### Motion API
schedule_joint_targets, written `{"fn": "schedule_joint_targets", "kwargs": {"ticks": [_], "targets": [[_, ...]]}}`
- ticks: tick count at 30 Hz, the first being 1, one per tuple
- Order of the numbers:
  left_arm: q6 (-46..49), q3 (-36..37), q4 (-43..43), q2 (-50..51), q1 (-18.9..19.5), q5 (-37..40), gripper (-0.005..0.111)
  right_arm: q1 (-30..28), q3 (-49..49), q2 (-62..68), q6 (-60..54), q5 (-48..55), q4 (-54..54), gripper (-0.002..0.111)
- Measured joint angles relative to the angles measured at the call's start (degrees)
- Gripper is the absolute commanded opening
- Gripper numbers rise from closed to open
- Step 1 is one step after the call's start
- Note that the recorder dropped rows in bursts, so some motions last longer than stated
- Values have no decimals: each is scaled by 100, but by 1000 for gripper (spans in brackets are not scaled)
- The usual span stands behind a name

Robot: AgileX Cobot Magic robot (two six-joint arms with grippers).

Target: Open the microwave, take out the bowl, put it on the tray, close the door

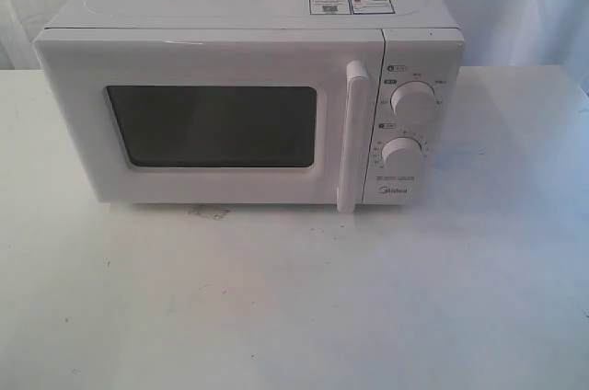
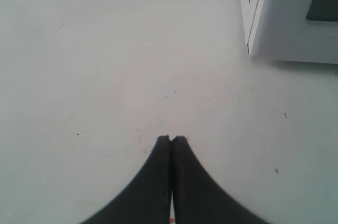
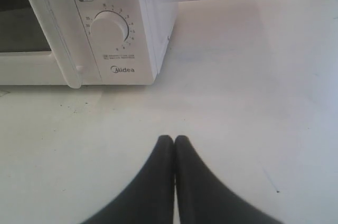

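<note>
White microwave [image 1: 248, 100] in the upper middle of the exterior view, on a white table [image 1: 276, 316]. Its door [image 1: 212, 128] is closed, with a dark window. A tall bar handle [image 1: 353, 137] stands right of centre, beside two round knobs [image 1: 413, 102]. The door looks rigid. The smooth, possibly slippery handle seems the place to grip it. No bowl is visible; it is presumably inside. The left gripper [image 2: 171, 138] and right gripper [image 3: 174, 138] have their jaws pressed together, empty, over the table.
</note>
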Motion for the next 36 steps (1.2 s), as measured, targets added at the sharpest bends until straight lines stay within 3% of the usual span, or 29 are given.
{"fn": "schedule_joint_targets", "kwargs": {"ticks": [5,15,19,23,29,36], "targets": [[0,0,0,0,0,0,0,0,0,0,-235,-719,-41,0],[0,0,0,0,0,0,0,0,9,0,-257,-3821,-46,0],[0,0,0,0,0,0,0,0,-112,-13,648,-5273,-61,0],[0,0,0,0,0,0,0,0,-1020,78,1183,-4697,-404,0],[0,0,0,0,0,0,0,0,-2755,1274,1657,-2195,-672,0],[0,0,0,0,0,0,0,0,-3191,2650,1326,-339,-568,0]]}}
